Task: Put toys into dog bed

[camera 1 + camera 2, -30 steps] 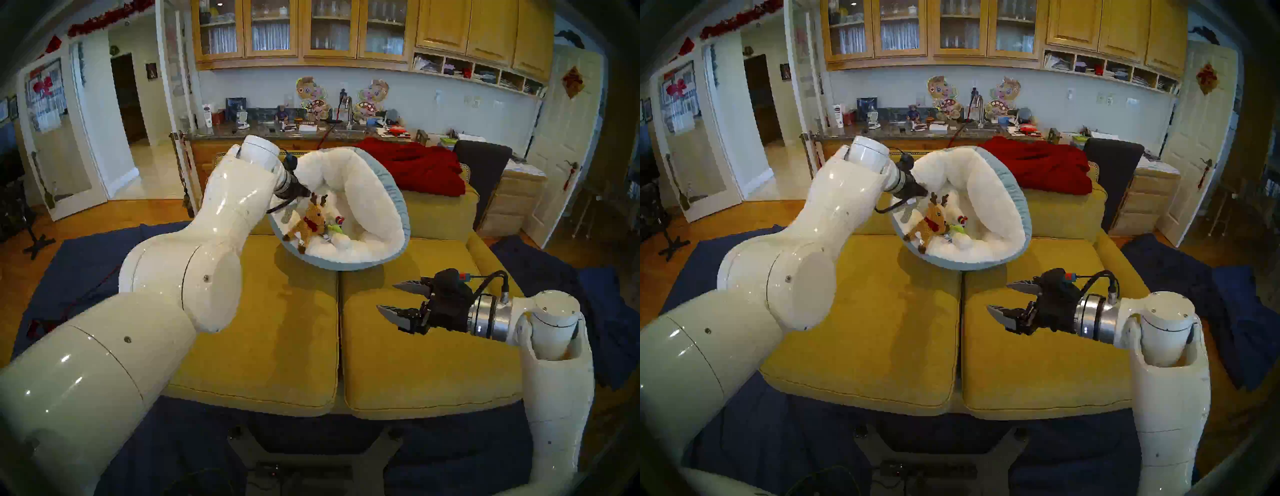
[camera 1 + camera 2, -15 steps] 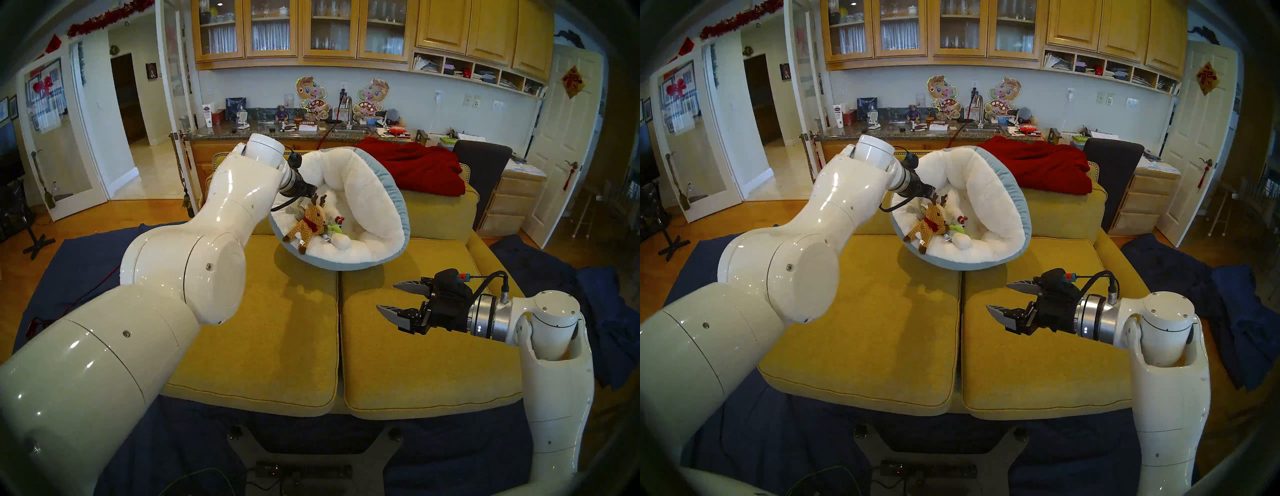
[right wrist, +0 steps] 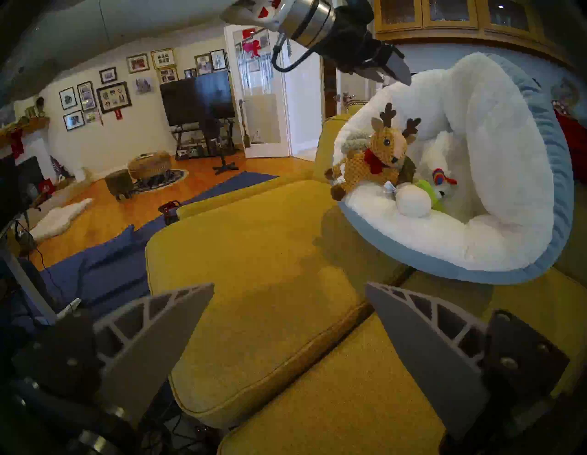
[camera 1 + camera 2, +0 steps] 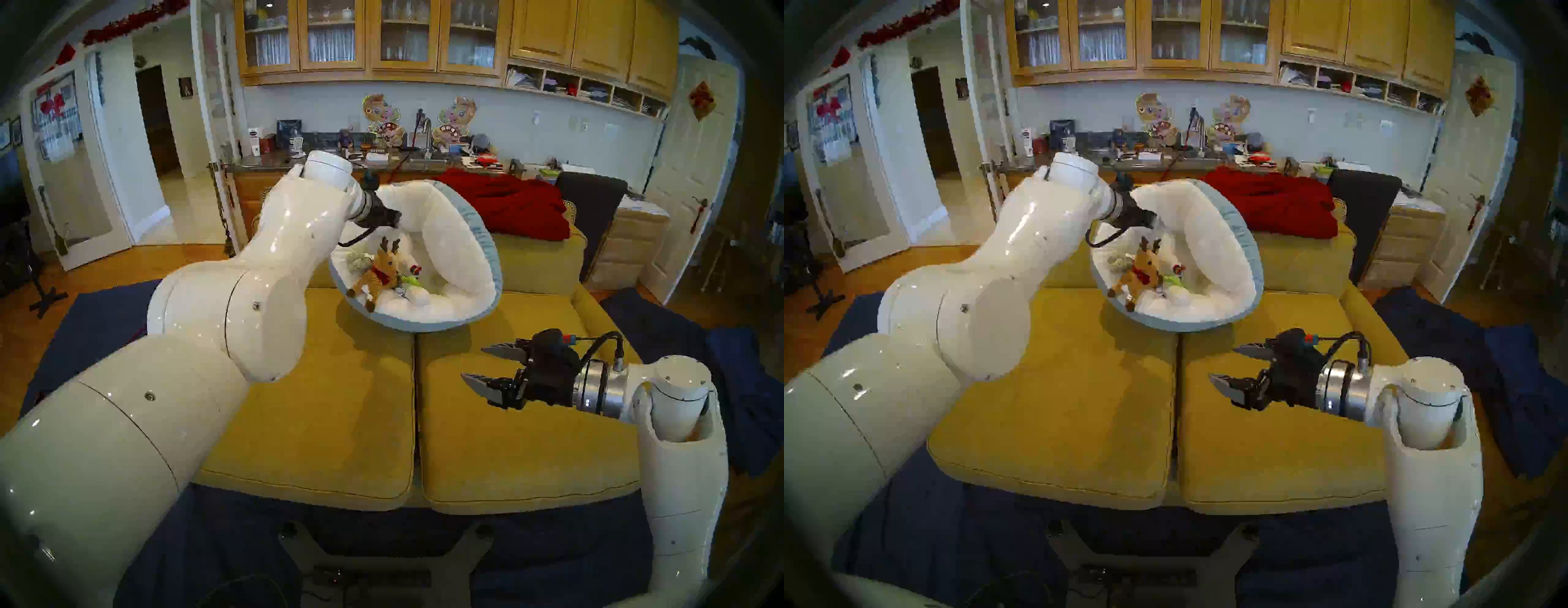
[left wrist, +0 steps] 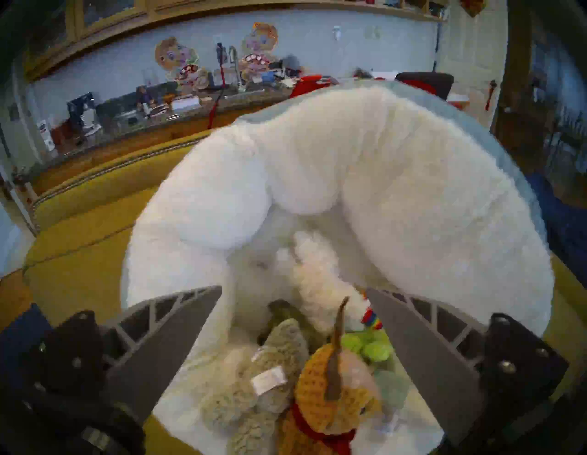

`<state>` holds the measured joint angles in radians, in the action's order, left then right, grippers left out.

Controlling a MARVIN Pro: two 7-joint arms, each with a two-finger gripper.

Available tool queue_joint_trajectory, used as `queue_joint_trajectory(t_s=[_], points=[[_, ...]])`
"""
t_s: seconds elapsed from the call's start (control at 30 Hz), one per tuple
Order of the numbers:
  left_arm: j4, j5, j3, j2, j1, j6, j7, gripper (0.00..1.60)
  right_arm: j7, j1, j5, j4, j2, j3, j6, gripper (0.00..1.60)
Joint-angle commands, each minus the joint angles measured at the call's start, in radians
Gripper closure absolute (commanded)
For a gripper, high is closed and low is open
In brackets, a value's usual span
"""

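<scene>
The dog bed (image 4: 488, 250), white plush inside and light blue outside, leans tilted against the sofa back. In it lie the brown reindeer (image 4: 382, 274), the grey fuzzy animal (image 4: 356, 261) to its left, the lime-green cactus (image 4: 410, 279), the llama's rainbow collar (image 4: 416, 269) and the leek's white end (image 4: 418, 297). My left gripper (image 4: 394, 218) is open and empty above the toys; in the left wrist view (image 5: 293, 290) the grey animal (image 5: 270, 365) and reindeer (image 5: 324, 400) lie below it. My right gripper (image 4: 474, 364) is open and empty over the right cushion.
Two mustard-yellow sofa cushions (image 4: 331, 403) fill the foreground. A red blanket (image 4: 505, 204) lies on the sofa back behind the bed, with a dark chair (image 4: 589, 204) to its right. Dark blue cloths (image 4: 721, 361) cover the floor on both sides.
My left gripper has risen up and back from the grey fuzzy animal, which now lies free beside the reindeer. The right arm has not moved.
</scene>
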<state>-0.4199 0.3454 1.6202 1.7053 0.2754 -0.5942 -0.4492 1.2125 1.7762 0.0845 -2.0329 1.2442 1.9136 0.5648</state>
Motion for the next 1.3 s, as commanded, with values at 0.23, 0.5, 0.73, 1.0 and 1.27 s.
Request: queue_joint_trajectory(t_s=[0.23, 0.5, 0.73, 1.0, 1.27], points=[[-0.149, -0.027, -0.025, -0.037, 0.027, 0.012, -0.249, 0.00, 0.000, -0.015, 0.006, -0.037, 0.001, 0.003, 0.021, 0.00], [-0.232, -0.026, -0.036, -0.079, 0.078, -0.008, -0.336, 0.00, 0.001, -0.015, 0.005, -0.032, -0.001, 0.002, 0.027, 0.00], [-0.296, -0.028, -0.034, -0.121, 0.113, -0.030, -0.380, 0.00, 0.001, -0.014, 0.004, -0.028, -0.001, 0.002, 0.032, 0.00], [-0.352, -0.030, -0.023, -0.164, 0.161, -0.060, -0.416, 0.00, 0.001, -0.013, 0.003, -0.024, -0.001, 0.001, 0.035, 0.00], [-0.415, -0.028, -0.007, -0.210, 0.210, -0.091, -0.451, 0.00, 0.001, -0.012, 0.002, -0.019, -0.001, 0.001, 0.035, 0.00]])
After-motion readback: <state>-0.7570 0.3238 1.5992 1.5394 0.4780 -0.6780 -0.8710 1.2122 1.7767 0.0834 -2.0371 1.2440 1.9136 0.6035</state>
